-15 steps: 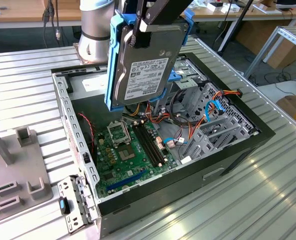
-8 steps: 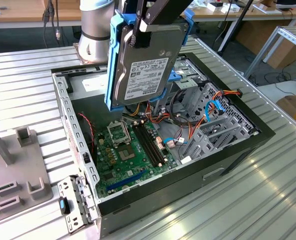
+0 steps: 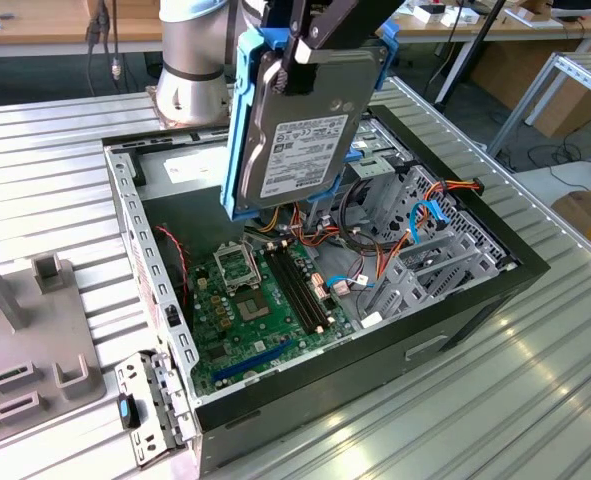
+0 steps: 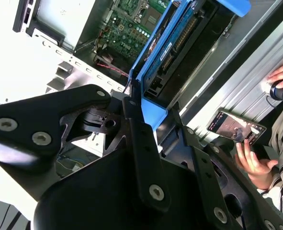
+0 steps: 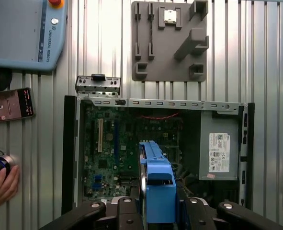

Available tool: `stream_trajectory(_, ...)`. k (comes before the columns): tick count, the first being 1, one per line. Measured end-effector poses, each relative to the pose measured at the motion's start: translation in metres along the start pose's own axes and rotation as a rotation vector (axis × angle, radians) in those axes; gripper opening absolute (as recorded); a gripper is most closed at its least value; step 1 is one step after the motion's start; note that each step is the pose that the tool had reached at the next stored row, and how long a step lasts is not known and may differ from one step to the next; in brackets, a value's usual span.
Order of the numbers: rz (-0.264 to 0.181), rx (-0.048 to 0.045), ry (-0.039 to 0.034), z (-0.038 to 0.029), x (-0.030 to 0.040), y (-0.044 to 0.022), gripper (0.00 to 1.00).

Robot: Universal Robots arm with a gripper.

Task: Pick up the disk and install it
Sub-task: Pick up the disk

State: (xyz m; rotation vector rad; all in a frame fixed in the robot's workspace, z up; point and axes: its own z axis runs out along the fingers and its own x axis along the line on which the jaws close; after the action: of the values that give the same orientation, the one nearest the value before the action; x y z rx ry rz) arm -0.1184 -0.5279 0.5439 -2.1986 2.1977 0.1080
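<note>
The disk [image 3: 293, 125], silver-grey with a white label and blue rails, hangs upright on edge above the open computer case [image 3: 455, 300]. My gripper [image 3: 310, 45] is shut on its upper end, with black fingers [image 3: 320, 30] pressing both flat faces. In the second wrist view the disk's blue rail [image 4: 163, 52] runs from my gripper [image 4: 153, 115] down toward the case. In the first wrist view the disk [image 5: 158, 184] sits edge-on between the fingers [image 5: 127, 208], over the motherboard [image 5: 117, 153].
Inside the case are the green motherboard [image 3: 255, 300], a grey drive cage [image 3: 430, 265] with cables, and the power-supply box [image 5: 219, 151]. A grey fixture block [image 5: 169, 40] lies outside. A teach pendant [image 5: 21, 31], a phone [image 5: 9, 104] and a person's hand [image 5: 2, 187] are beside the case.
</note>
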Motion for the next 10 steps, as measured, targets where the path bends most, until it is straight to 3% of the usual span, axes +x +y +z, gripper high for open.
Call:
stream_trajectory(2,0.000,0.0000,0.0000,-0.0004,-0.0002,-0.0150,0.36)
stream_trajectory(3,0.000,0.0000,0.0000,-0.0007,-0.0005,-0.0294,0.36)
stream_trajectory(6,0.000,0.0000,0.0000,-0.0010,-0.0007,-0.0406,0.36)
stream_trajectory(8,0.000,0.0000,0.0000,-0.0014,-0.0010,-0.0561,0.36)
stream_trajectory(10,0.000,0.0000,0.0000,-0.0016,-0.0011,-0.0624,0.36)
